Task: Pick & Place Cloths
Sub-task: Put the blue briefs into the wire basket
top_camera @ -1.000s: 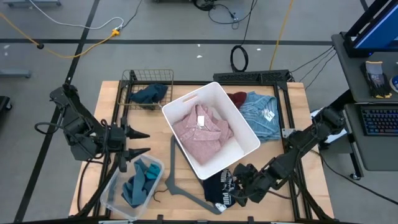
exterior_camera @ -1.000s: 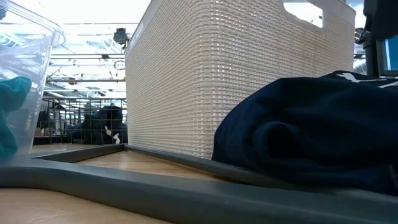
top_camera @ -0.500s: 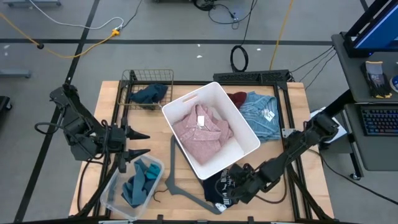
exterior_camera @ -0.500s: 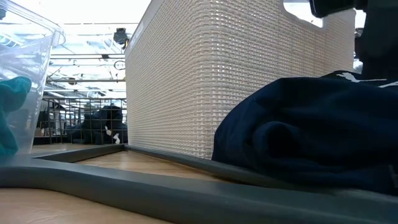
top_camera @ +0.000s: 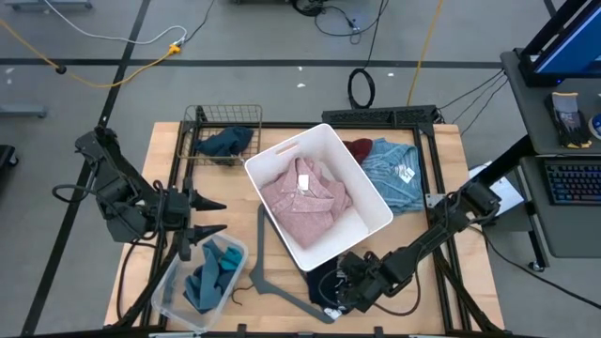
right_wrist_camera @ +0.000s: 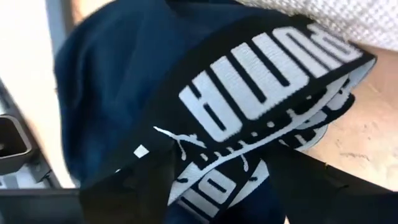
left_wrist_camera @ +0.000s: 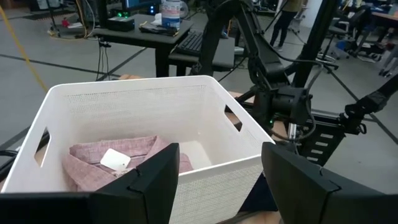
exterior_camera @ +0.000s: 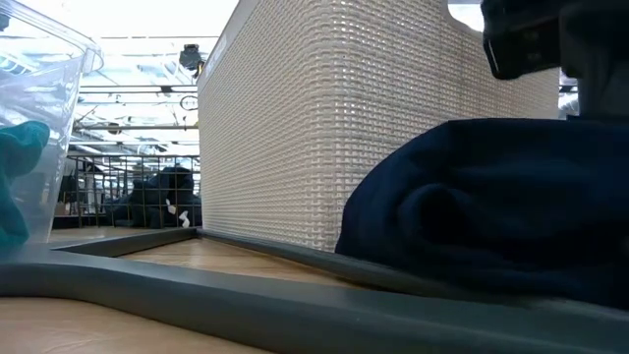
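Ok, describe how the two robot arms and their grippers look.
Both arms are black, built of chunky jointed segments. The left arm has black cable looped beside it, and the left gripper ends in two pointed, tapering black fingers. The right arm is a slimmer run of dark links, with the right gripper a blocky black head. No markings show on either.

A pink shirt (top_camera: 302,200) lies crumpled (white tag up). A navy garment (top_camera: 226,142) is bunched at the table's far left; teal cloths (top_camera: 212,270) are heaped near left. Maroon (top_camera: 359,148) touches the flat light-blue shirt (top_camera: 392,176). The black white-printed garment (right_wrist_camera: 205,106) lies folded near front.
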